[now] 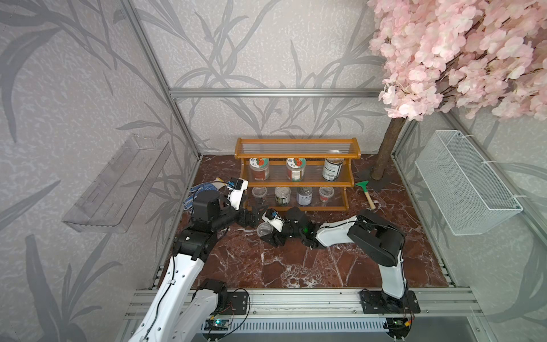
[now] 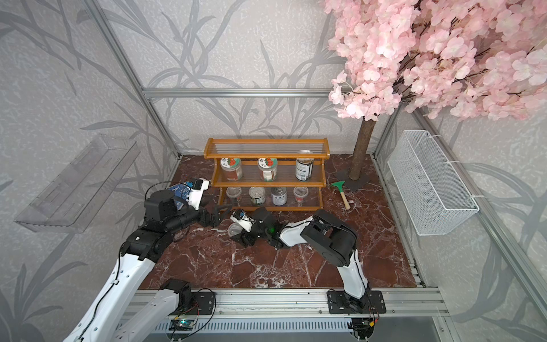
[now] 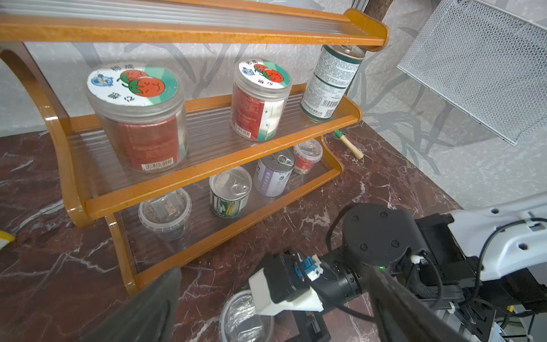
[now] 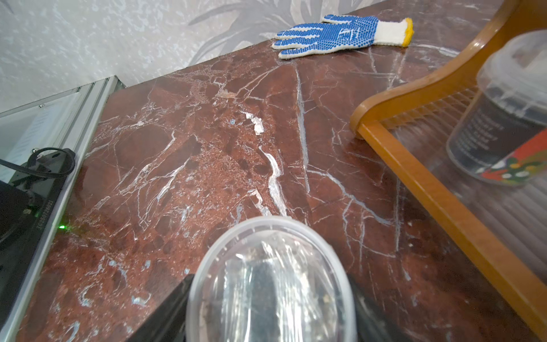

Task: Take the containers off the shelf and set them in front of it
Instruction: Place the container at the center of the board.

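Right gripper point(image 1: 266, 232) — clamped on clear plastic cup point(image 4: 270, 278), just before shelf point(image 1: 296, 184). Left gripper point(image 1: 256, 212) — jaws wide apart, holding nothing.

Marble table point(image 1: 266, 266) bears shelf point(image 1: 296, 183), glove point(image 4: 340, 34), scraper point(image 1: 367, 194), tree trunk point(image 1: 387, 148)

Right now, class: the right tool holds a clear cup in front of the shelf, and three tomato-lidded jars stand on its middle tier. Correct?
No: two tomato-lidded jars, not three, as both top views show. The right tool does hold the clear cup.
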You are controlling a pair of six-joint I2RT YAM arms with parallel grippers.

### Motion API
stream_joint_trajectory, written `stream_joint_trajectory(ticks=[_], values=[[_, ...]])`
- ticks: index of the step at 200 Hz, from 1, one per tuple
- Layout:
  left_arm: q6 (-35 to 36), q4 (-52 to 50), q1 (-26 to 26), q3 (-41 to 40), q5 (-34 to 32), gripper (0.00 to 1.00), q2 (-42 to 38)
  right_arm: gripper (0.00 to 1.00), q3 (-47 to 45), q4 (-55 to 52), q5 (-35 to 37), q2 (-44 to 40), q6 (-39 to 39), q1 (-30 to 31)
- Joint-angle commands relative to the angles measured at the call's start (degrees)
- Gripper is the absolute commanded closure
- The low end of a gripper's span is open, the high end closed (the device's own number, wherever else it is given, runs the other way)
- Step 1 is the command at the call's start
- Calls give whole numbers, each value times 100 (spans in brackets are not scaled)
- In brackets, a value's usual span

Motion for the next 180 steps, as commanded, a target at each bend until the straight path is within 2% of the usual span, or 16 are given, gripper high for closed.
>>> stream_joint_trajectory(ticks=[1, 85, 130, 180], values=[[38, -116, 34, -40, -82, 0, -85, 26, 212, 157, 70, 128, -113, 61], [184, -165, 72, -52, -166, 0, -45, 19, 236, 20, 621, 254, -367, 61], [147, -141, 85, -23, -205, 0, -18, 0, 127, 288, 617, 83, -193, 45], [104, -62, 95, 19, -282, 0, 81, 1, -493, 407, 481, -637, -111, -99]])
